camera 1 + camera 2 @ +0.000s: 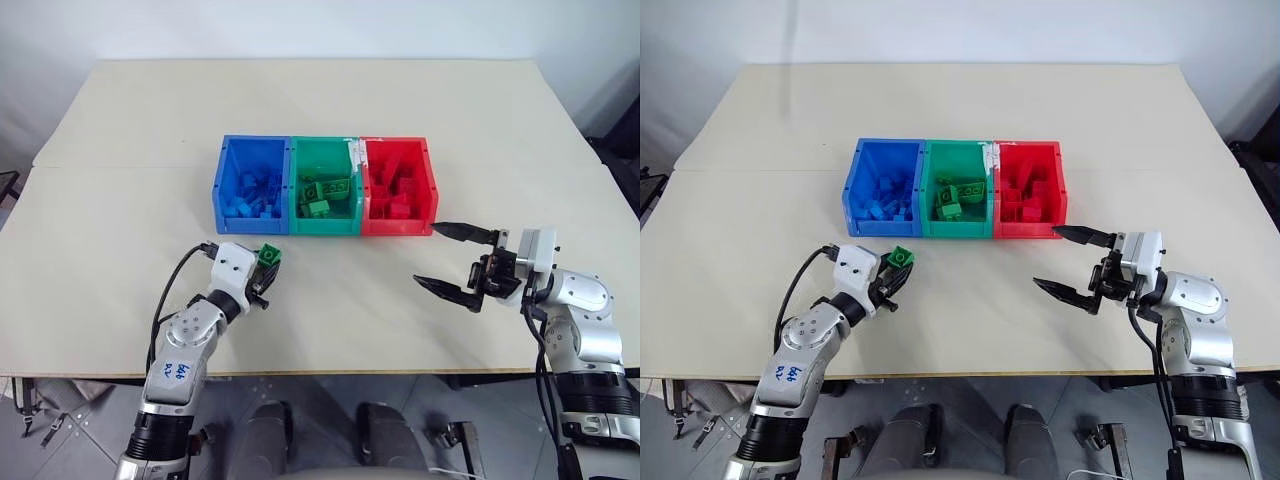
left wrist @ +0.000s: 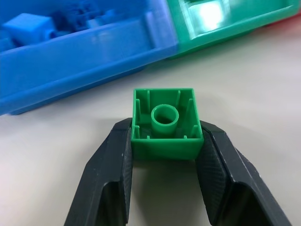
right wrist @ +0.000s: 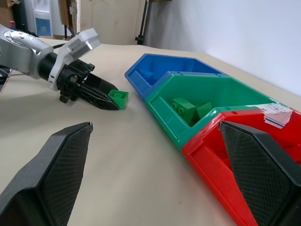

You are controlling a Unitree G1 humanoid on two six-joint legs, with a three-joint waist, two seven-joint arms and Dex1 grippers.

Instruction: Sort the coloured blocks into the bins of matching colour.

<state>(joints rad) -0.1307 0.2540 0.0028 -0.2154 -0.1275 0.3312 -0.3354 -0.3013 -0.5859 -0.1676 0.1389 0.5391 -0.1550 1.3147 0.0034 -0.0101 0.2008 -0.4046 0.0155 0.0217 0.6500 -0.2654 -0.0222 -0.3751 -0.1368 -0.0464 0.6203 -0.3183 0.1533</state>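
A square green block [image 2: 165, 123] is pinched between the black fingers of my left gripper [image 1: 268, 264], which is shut on it low over the table, just in front of the blue bin [image 1: 250, 224]. The block's hollow underside faces the wrist camera. The blue, green [image 1: 325, 226] and red [image 1: 397, 227] bins stand joined in a row at mid-table. Green blocks [image 1: 318, 205] lie in the green bin, blue pieces [image 1: 255, 195] in the blue one, red pieces [image 1: 395, 190] in the red one. My right gripper [image 1: 427, 254] is open, holds nothing and points left in front of the red bin.
The beige table [image 1: 120, 230] spreads wide around the bins, with a seam running across it at the left. Its front edge lies just below both arms. A black cable [image 1: 170, 285] loops beside my left wrist.
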